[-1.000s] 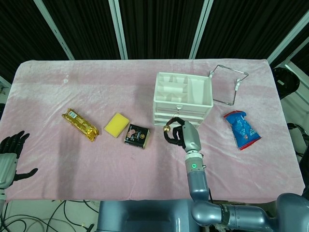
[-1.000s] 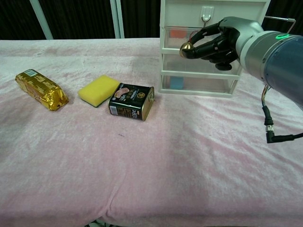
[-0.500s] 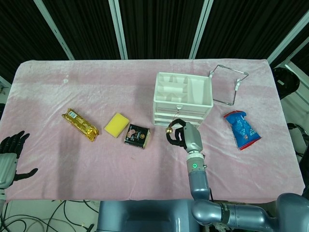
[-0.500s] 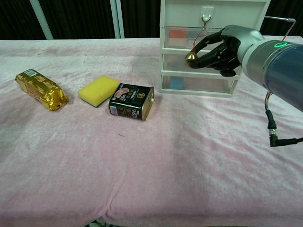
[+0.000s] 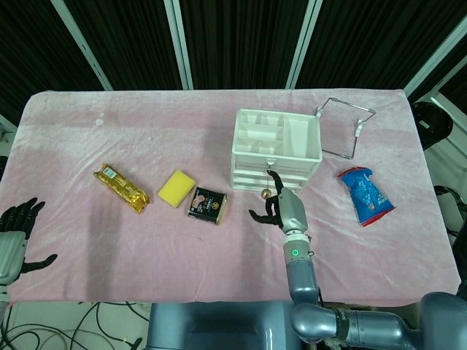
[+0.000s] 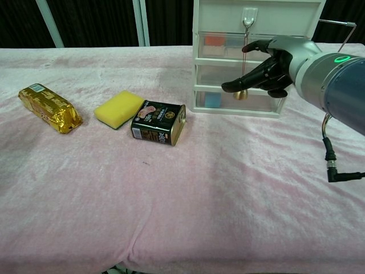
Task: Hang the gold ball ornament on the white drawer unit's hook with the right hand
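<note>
Where the pink, velvety cloth of the surface (image 6: 188,200) wrinkles nearest the robot, the left hand (image 5: 16,233) sits at the edge, far to the left of the drawer unit (image 6: 254,54), its dark fingers spread and holding nothing. The right hand (image 6: 268,60) hovers just in front of the unit's drawers, its black fingers (image 6: 239,84) half open, gripping nothing. Behind those fingers the small round gold ball (image 6: 240,94) hangs on a thin thread from the hook (image 6: 247,21) on the unit's front, level with the lower drawers; whether the fingers touch it cannot be told. The unit is a boxy white plastic frame with clear drawer fronts and an open, divided top tray.

Left of the unit lies a dark rectangular tin (image 6: 159,123) with a glossy printed label, on its side. A soft yellow sponge (image 6: 118,108), a rounded slab, lies touching the tin's left end. Further left of the unit rests a crinkly gold foil packet (image 6: 50,107), long and brick-shaped.

Right of the unit lies a shiny red and blue pouch (image 5: 365,195). Behind the unit on that side stands a bent wire frame (image 5: 344,125) of thin metal.
</note>
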Tool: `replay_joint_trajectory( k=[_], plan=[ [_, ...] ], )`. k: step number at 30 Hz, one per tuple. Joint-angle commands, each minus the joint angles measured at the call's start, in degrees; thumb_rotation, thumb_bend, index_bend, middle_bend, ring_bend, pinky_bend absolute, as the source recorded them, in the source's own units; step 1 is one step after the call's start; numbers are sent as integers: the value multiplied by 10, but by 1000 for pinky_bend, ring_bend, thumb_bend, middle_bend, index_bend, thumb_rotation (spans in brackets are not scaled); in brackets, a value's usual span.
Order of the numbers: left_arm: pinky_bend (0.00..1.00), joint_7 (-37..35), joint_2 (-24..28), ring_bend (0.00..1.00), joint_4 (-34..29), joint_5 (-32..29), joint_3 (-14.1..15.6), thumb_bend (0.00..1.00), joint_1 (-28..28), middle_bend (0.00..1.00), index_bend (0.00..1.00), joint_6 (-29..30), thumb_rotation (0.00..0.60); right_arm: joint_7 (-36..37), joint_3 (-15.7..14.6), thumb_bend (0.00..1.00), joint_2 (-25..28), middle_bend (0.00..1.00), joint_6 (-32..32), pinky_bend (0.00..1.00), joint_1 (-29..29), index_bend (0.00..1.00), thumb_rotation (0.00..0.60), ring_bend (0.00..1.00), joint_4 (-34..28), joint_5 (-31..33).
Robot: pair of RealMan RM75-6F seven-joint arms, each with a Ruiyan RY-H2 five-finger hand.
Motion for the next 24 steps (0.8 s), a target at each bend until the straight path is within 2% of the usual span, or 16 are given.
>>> replay_joint_trajectory(
  k=[1,11,16,20,22,24],
  plan=[
    [0,1,0,0,0,1,0,0,0,0,0,0,600,1,-6,146,7,839,3,933,-7,19,600,968,-9,-5],
    [0,2,-1,0,0,3,2,0,0,0,0,0,600,19,-66,145,80,819,5,914,-70,21,600,951,-74,-46],
    [0,5,-1,0,0,4,2,0,1,0,0,2,600,43,-104,150,133,789,6,878,-110,222,600,922,-114,-106],
    [0,8,-2,0,0,3,2,0,2,0,0,3,600,70,-154,159,178,652,17,787,-149,240,600,809,-131,-204],
    [0,9,-2,0,-1,4,3,0,2,0,0,4,600,83,-183,161,208,549,17,693,-168,240,600,704,-138,-252],
    [0,12,-3,0,-1,5,3,0,3,0,0,5,600,94,-211,162,240,417,18,534,-186,233,600,553,-136,-306]
  ],
)
